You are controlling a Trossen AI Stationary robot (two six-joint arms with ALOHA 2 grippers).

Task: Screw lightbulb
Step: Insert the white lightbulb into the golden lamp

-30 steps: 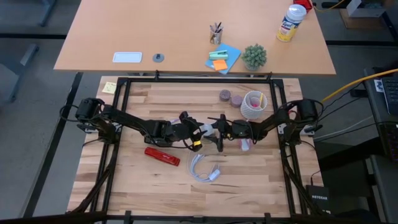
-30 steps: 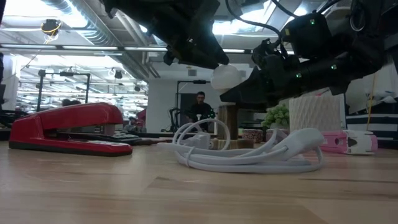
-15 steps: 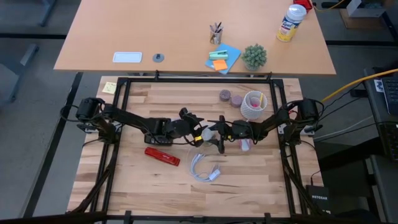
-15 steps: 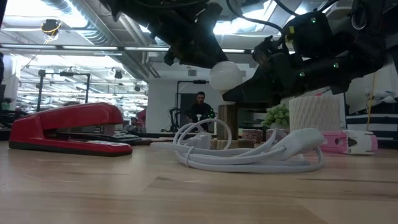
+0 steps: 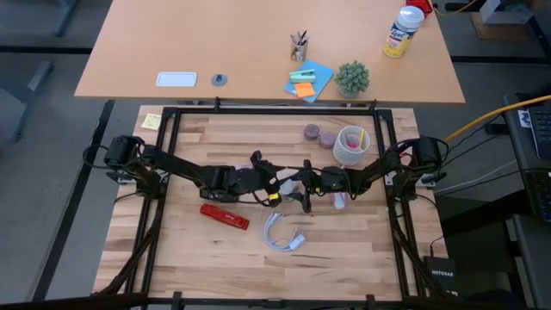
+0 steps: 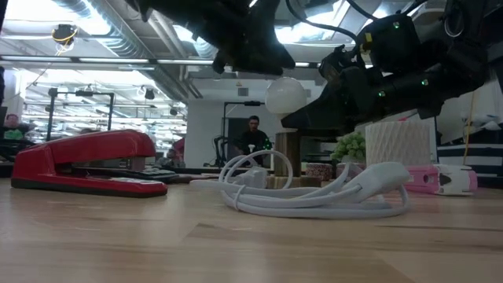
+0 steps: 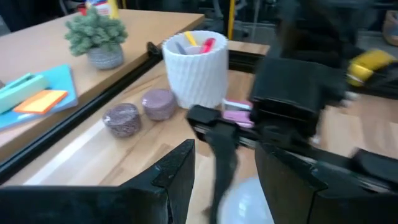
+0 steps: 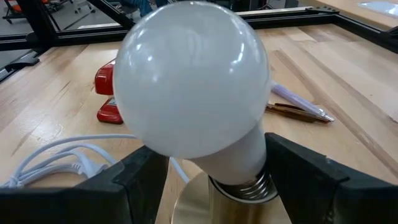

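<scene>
Two dark arms meet over the middle of the wooden table (image 5: 189, 258). On the left lies a red stapler (image 6: 82, 161), near it a coiled white cable (image 6: 314, 196). The left gripper (image 5: 274, 182) has its fingers apart above the round top of the lightbulb (image 8: 193, 87), without pressing it. The lightbulb sits in the socket of a lamp base on the table. The right gripper (image 5: 301, 191) grips its metal socket with wide fingers. Far right stands a white ribbed cup (image 7: 196, 68).
</scene>
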